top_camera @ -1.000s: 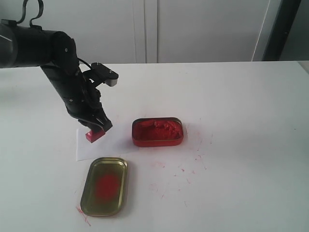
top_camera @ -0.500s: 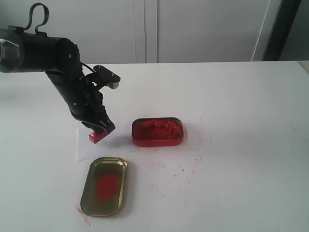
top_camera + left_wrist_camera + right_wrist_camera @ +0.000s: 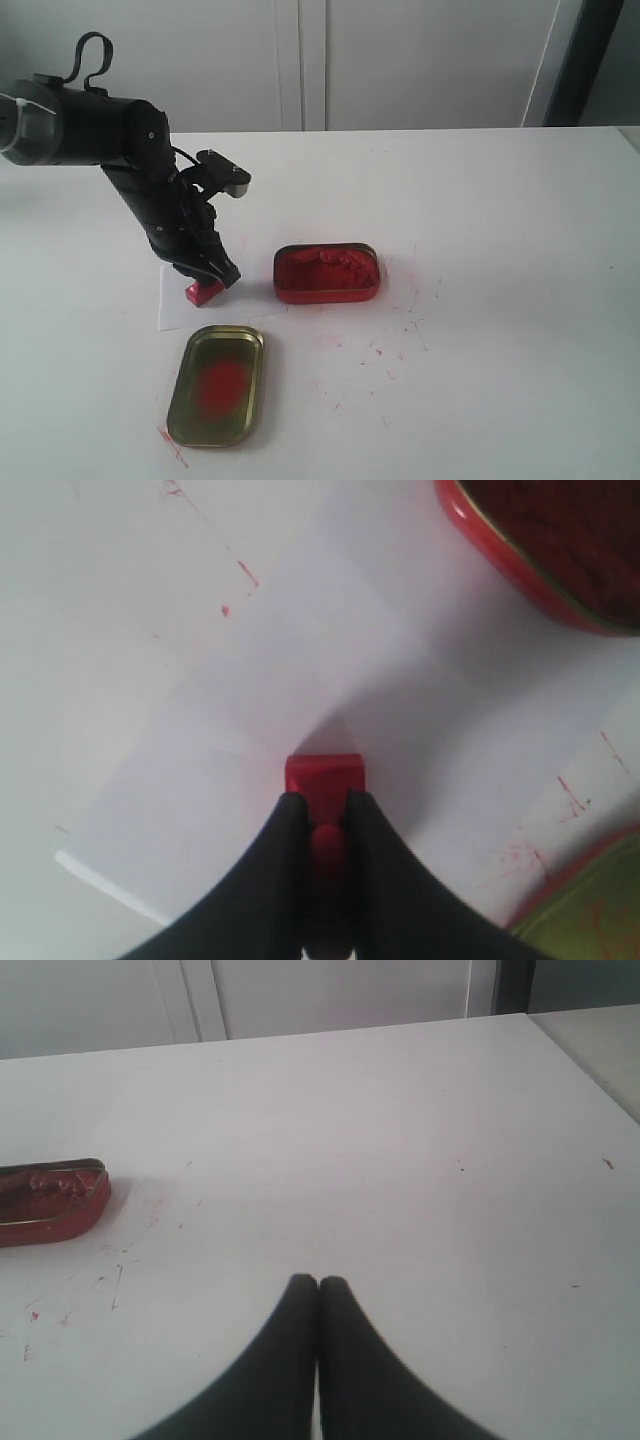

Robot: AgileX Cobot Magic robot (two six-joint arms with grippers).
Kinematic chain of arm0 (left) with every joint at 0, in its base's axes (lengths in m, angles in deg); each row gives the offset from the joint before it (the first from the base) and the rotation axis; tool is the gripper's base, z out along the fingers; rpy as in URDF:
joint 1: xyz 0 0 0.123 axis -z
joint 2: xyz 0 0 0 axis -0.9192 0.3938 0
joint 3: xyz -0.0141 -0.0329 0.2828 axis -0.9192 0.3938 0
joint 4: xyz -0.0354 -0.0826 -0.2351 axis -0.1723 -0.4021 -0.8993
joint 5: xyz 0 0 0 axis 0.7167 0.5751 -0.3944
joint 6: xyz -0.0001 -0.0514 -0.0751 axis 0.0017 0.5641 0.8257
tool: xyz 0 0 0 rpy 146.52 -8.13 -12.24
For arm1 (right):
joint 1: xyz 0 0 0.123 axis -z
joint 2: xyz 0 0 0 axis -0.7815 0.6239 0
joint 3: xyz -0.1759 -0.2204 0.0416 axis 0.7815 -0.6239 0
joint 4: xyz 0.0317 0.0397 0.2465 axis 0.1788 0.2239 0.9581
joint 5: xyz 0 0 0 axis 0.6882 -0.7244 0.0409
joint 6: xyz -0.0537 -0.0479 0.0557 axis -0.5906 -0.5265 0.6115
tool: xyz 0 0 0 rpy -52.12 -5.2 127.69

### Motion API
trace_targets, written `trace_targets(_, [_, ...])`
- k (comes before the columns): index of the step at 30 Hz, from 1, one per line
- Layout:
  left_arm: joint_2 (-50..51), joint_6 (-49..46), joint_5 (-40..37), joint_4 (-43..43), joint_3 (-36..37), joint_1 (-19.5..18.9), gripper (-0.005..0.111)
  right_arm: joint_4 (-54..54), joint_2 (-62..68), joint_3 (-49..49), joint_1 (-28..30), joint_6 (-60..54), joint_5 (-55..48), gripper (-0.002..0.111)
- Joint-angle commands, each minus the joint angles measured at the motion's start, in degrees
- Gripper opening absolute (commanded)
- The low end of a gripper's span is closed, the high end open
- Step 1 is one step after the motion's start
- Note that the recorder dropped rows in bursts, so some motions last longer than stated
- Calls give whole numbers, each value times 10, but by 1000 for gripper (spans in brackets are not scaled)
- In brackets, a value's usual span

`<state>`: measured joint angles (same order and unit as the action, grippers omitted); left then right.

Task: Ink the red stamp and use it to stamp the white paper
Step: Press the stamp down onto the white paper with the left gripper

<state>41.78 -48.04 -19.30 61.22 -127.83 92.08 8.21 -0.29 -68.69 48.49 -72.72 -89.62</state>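
My left gripper (image 3: 208, 277) (image 3: 320, 802) is shut on the stem of the red stamp (image 3: 203, 291) (image 3: 324, 777). The stamp's square face is down on the white paper (image 3: 176, 306) (image 3: 300, 680), at the paper's left part, some way from the red oval tin of ink paste (image 3: 327, 272) (image 3: 560, 550). The black left arm covers the far part of the paper in the exterior view. My right gripper (image 3: 318, 1282) is shut with nothing between its fingers, hovering over bare table; it does not show in the exterior view.
A gold oval lid smeared with red (image 3: 216, 384) (image 3: 590, 905) lies in front of the paper. Red ink specks (image 3: 385, 345) dot the table right of the lid. The tin (image 3: 45, 1200) also shows in the right wrist view. A table edge (image 3: 585, 1060) runs far from the right gripper.
The left gripper has lowered the stamp and shifted it slightly right; the stamp hung tilted above the paper before and its face now rests on the paper.
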Motion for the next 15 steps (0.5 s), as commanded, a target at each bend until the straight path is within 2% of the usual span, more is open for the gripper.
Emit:
trace_targets(1, [56, 0, -21, -2, 26, 0, 0, 0, -3, -3, 0, 1, 8, 0])
trace_targets(10, [55, 5, -16, -21, 26, 0, 0, 0, -3, -3, 0, 1, 8, 0])
trace_targets(15, [55, 4, 31, -43, 36, 0, 0, 0, -3, -3, 0, 1, 8, 0])
